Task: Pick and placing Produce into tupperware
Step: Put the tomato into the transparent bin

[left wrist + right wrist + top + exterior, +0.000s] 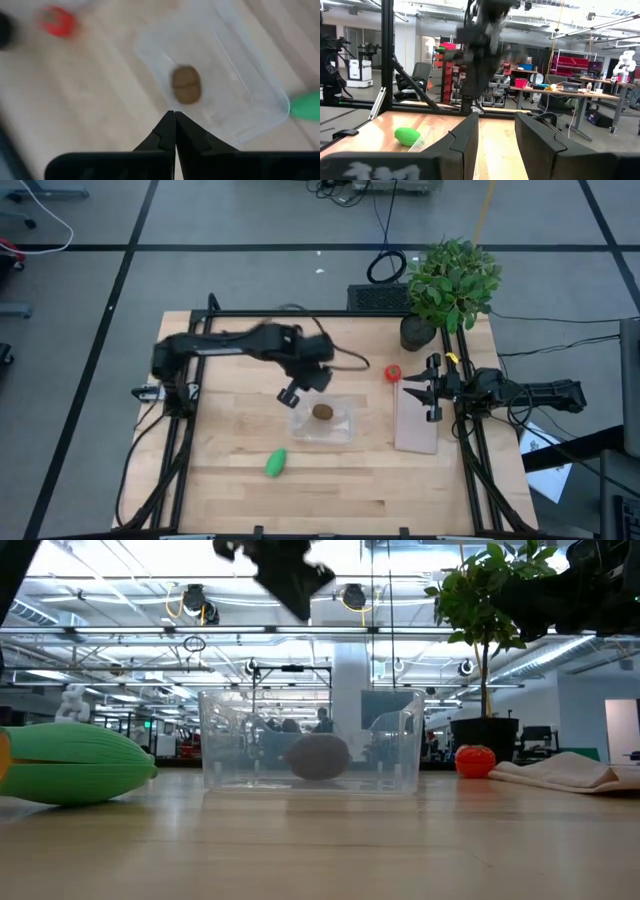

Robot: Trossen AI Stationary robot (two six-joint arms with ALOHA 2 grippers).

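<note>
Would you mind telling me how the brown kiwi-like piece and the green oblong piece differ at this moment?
The brown kiwi-like piece is round and lies inside the clear tupperware; the green oblong piece is elongated and lies on the bare table, outside the container. In the low view the green one looks larger, though it sits nearer that camera. Neither is held: the left gripper, shut, hangs above the tupperware.

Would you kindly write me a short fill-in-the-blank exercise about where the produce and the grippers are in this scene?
1. The brown kiwi-like ball lies inside the clear ____.
2. The red tomato-like ball sits on the table between the tupperware and the potted ____.
3. The left gripper, above the tupperware, has its fingers ____.
4. The piece lying on the bare wood nearest the table's front edge is coloured ____.

Missing words: tupperware; plant; shut; green
</note>
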